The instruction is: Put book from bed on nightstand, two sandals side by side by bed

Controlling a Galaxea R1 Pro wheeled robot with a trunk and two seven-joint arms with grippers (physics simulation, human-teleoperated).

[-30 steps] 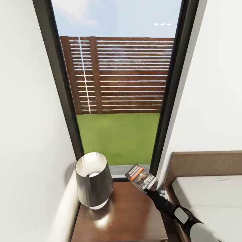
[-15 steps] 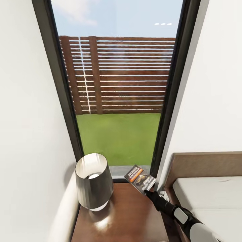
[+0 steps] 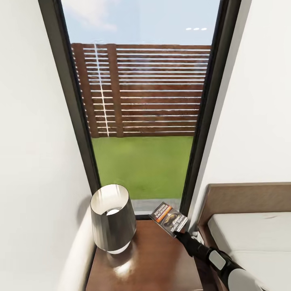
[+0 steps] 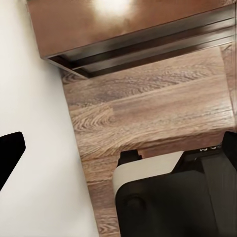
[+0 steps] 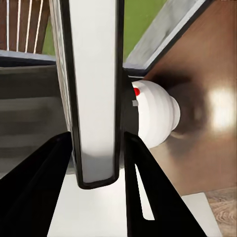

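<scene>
Now R pincer (image 5: pixel 96 163) grips book (image 3: pixel 169 218) – above nightstand (image 3: pixel 157 262)

The lamp (image 3: pixel 112 218) takes up the nightstand (image 3: pixel 153 262) top's wall side; the half toward the bed (image 3: pixel 250 238) lies bare. The window (image 3: pixel 141 121) closes off the back, white wall the left, the headboard (image 3: pixel 242 198) the right.
</scene>
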